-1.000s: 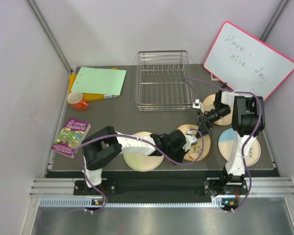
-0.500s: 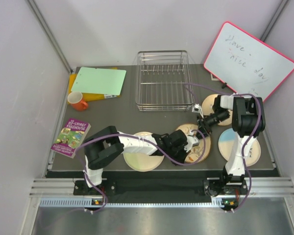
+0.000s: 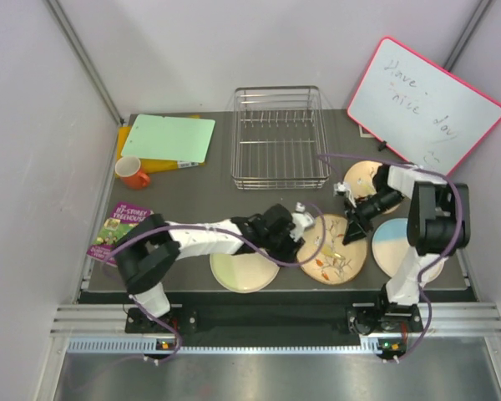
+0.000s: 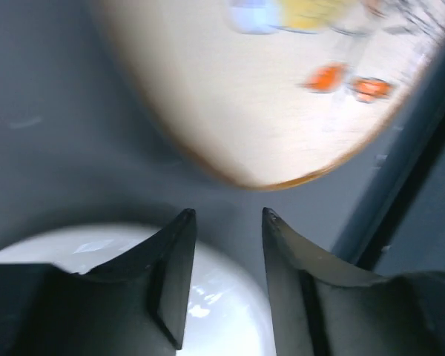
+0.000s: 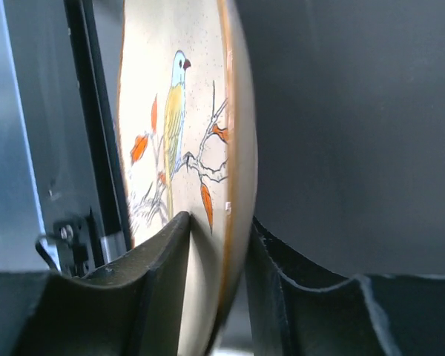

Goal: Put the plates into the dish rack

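The bird plate (image 3: pixel 334 249) lies at the front middle of the table. My right gripper (image 3: pixel 353 227) is shut on its right rim; in the right wrist view the bird plate (image 5: pixel 178 133) stands edge-on between the fingers of the right gripper (image 5: pixel 219 222). My left gripper (image 3: pixel 303 219) hovers open just left of that plate, holding nothing; in its own view the left gripper (image 4: pixel 228 215) points at the bird plate's (image 4: pixel 267 96) edge. Under the left arm lies a pale green plate (image 3: pixel 244 271). A light blue plate (image 3: pixel 401 246) and a small cream plate (image 3: pixel 363 175) sit at the right. The dish rack (image 3: pixel 277 138) stands at the back.
A pink-framed whiteboard (image 3: pixel 426 100) leans at the back right. At the left are an orange mug (image 3: pixel 134 173), a green board (image 3: pixel 169 138) over a yellow one, and a book (image 3: pixel 117 230).
The left gripper has let go of the bird plate, opened, and drawn back to the left. The right gripper has moved onto the plate's right rim and shut on it.
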